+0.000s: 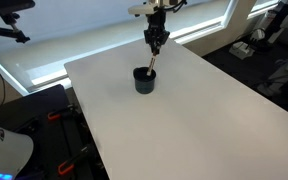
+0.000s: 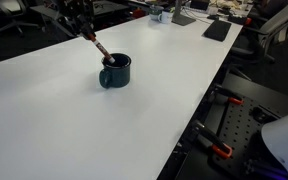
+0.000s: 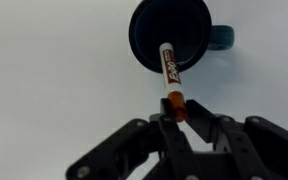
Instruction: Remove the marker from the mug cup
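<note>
The black two-fingered tool [image 3: 177,116] is clenching the reddish-brown end of the thin, white, pen-like marker [image 3: 171,68]. In the wrist view its fingertips are pressing on that end from either side, with no gap showing. The rest of the marker is running away from the tool and down into the small, squat, dark cylindrical mug cup [image 3: 144,40], which is standing upright on the plain white counter [image 3: 54,70]. The marker's lower end is sitting inside the mug, showing in the opening in both exterior views.

The coming move is depending on the marker's long axis. It is not standing plumb. In an exterior view the marker [image 2: 100,50] is leaning out over the rim toward the tool [image 2: 84,30], so the gripped end is lying above and to one side of the mug's opening, not over its centre. The shaft seems to be resting on the rim.

Judging from this, the pull is wanting to go upward along that slant until the lower end clears the rim. A sideways drag before then is likely to lever against the rim and tip or slide the mug.
</note>
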You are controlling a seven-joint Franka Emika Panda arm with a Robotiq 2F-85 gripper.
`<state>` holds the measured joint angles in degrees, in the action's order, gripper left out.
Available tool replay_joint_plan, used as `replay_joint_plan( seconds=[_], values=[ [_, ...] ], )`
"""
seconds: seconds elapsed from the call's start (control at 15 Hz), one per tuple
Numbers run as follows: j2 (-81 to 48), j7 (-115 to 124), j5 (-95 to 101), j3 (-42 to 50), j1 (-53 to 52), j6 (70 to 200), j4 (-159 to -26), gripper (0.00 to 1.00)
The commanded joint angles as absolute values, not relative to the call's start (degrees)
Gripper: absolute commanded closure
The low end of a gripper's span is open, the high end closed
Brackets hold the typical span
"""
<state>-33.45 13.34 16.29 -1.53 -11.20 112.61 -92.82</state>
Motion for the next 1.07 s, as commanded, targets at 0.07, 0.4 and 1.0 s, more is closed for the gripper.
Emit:
replay_joint_plan(
  seconds=[0.07,0.4,1.0],
  values=[
    [-31.35,16.40,16.97,-0.31,-12.23,112.51,-90.66,0.94],
    [-32.02,19.06,19.47,1.44,-12.25,115.49,-87.99,0.94],
    [-39.19,22.39,20.24,6.57,-9.71,117.23,-81.61,0.94]
  ],
)
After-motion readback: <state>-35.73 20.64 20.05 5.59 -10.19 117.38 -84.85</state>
